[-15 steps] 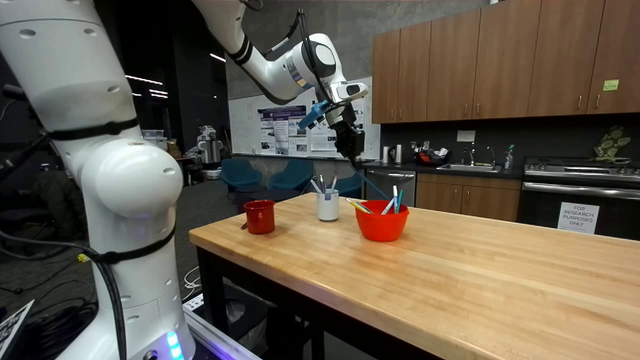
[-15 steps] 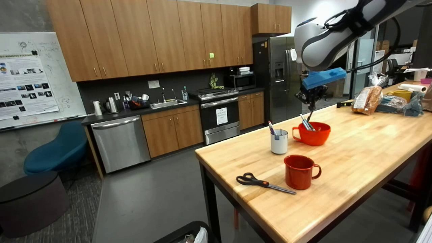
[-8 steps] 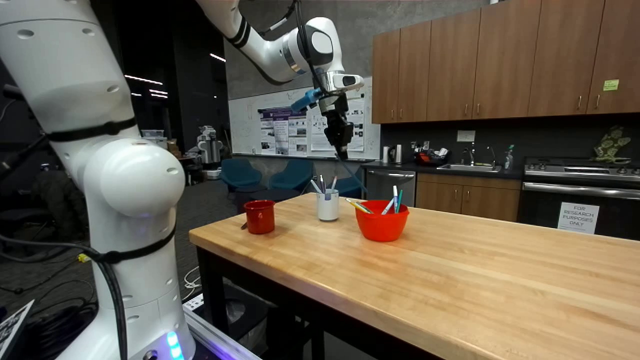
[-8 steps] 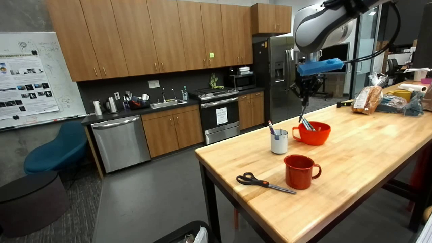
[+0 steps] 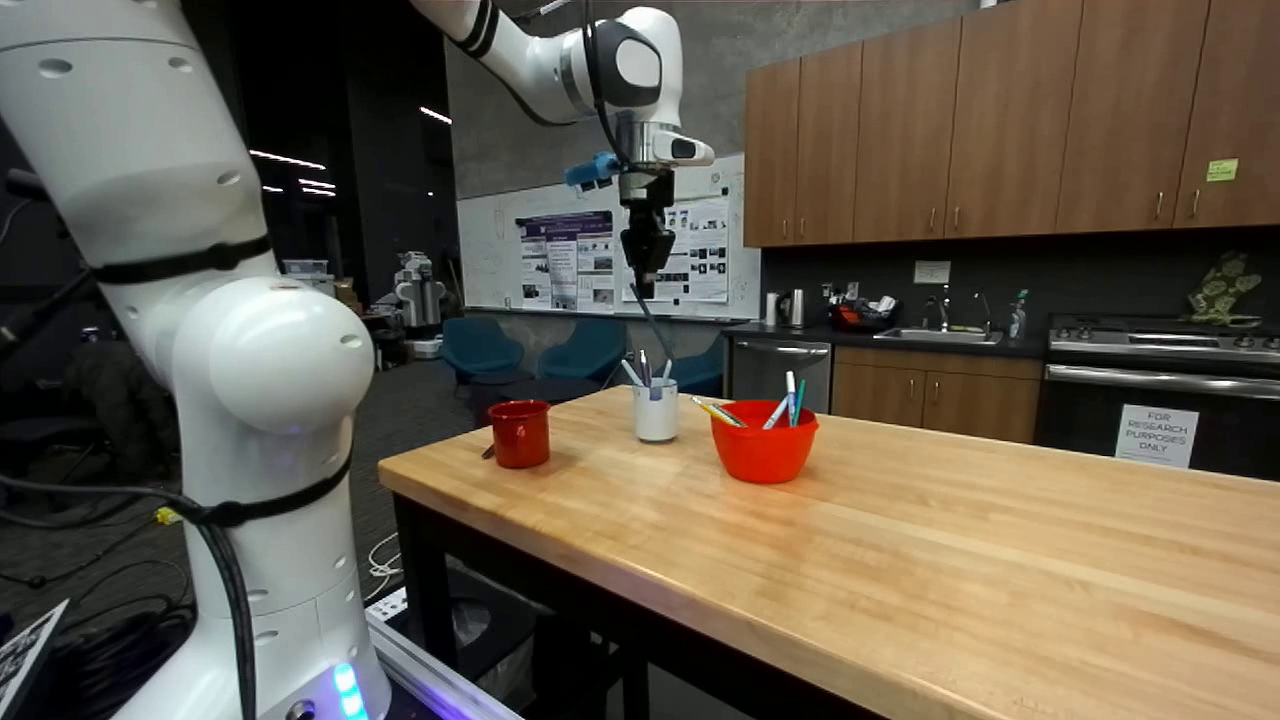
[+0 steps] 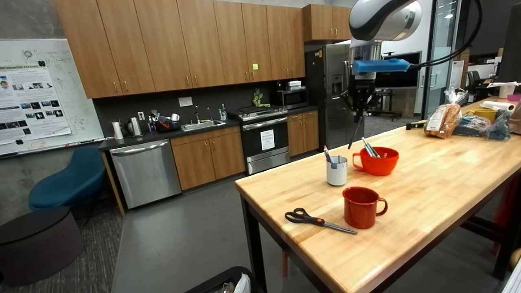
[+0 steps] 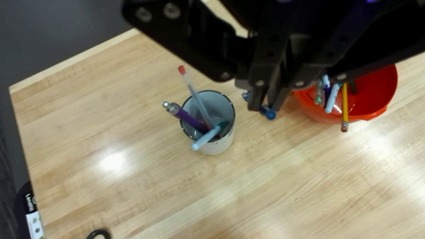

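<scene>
Pen slants down near the white cup, pinched in our hand; we should move slowly, allowing for that slant.

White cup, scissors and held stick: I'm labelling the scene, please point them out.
White cup [image 6: 337, 173], in an exterior view: side wall.
Scissors [image 6: 321, 221], in an exterior view: orange pivot.
Held stick [image 5: 652, 322], in an exterior view: mid-shaft.

- black gripper;
- held pen, blue-ended;
- white cup, dark-rimmed;
- orange-red bowl;
- brick-red mug;
- yellow pencil;
- purple pen;
- pale wood-grained tabletop.
</scene>
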You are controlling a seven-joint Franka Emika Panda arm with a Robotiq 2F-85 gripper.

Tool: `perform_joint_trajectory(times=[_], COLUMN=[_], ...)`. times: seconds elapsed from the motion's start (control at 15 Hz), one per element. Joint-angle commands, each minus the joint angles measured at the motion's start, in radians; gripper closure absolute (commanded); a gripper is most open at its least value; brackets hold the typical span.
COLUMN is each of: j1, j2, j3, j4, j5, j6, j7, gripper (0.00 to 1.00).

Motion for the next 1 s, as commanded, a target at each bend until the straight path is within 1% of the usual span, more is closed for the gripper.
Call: perform_joint_trajectory(times=[0.0, 0.4, 0.87, 0.93], j1=[0.013, 0.022, 0.029, 0.030], j2=[0.023, 0.079, 0.142, 0.148], j3=[-0.001, 0.000, 0.007, 0.007], j4=[0.048, 0.068, 0.059, 0.061], j5=[0.064, 0.113, 0.122, 0.121], j6=[-0.060, -0.098, -0.052, -0.047], j7=[-0.029, -0.027, -0.020, -0.020], gripper=[0.98, 0.98, 0.98, 0.80])
